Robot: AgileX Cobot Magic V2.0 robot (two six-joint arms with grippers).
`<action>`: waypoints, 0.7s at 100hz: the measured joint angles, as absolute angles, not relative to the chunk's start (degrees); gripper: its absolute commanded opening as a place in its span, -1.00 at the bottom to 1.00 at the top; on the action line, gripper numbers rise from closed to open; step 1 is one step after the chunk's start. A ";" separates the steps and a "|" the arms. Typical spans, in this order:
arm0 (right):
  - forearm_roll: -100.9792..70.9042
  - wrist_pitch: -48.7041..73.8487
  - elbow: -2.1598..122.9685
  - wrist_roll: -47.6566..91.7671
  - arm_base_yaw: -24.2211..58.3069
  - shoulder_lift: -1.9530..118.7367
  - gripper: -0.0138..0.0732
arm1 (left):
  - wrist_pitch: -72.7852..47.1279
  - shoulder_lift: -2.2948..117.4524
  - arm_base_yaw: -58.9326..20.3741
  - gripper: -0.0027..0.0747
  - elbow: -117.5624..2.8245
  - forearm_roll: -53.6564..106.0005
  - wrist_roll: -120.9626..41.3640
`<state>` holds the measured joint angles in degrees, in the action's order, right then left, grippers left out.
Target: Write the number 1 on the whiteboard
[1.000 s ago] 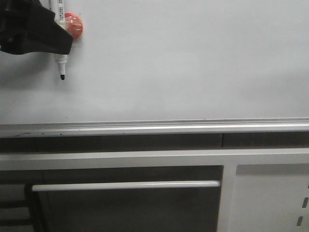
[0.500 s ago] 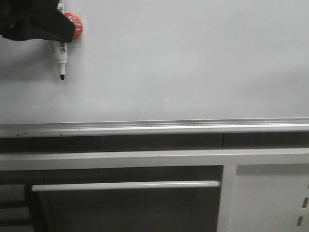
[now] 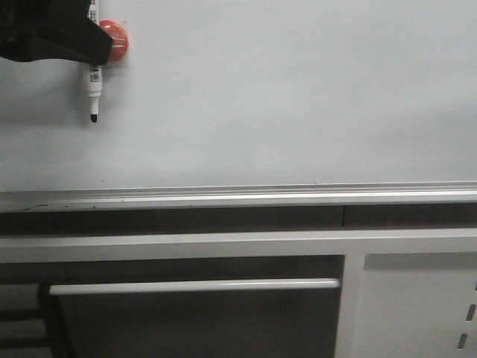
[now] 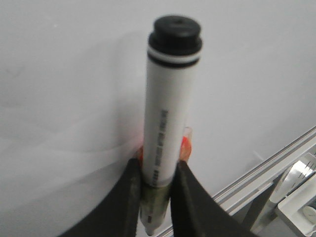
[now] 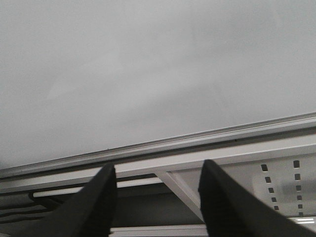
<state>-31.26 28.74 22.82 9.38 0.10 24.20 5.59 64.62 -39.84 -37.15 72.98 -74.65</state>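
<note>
Left gripper point(image 4: 157, 197) clenched on cylindrical white marker point(image 4: 168, 123), against glossy whiteboard point(image 3: 298, 97).

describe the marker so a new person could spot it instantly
Start at the large pale grey glossy whiteboard and go to its upper left corner in the front view. There the black left hand grips a white cylindrical marker pen, black tip down, beside a round red-orange magnet, the only colourful thing.

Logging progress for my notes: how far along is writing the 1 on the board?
Done: the left gripper holds the marker, tip down, near the red magnet. In hand: positioning the tip; contact with the whiteboard can't be confirmed. Left: the whole stroke, since no ink shows. The right gripper is open and idle.
</note>
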 measured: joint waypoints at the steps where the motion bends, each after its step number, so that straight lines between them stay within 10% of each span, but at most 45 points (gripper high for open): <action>1: -31.26 28.74 22.82 9.38 0.10 24.20 0.10 | 5.40 64.62 -39.84 -0.98 -37.15 72.87 -74.65; 70: -62.53 52.30 32.36 45.02 0.10 30.78 0.10 | -29.37 63.21 -39.84 -0.98 -37.54 67.90 -81.13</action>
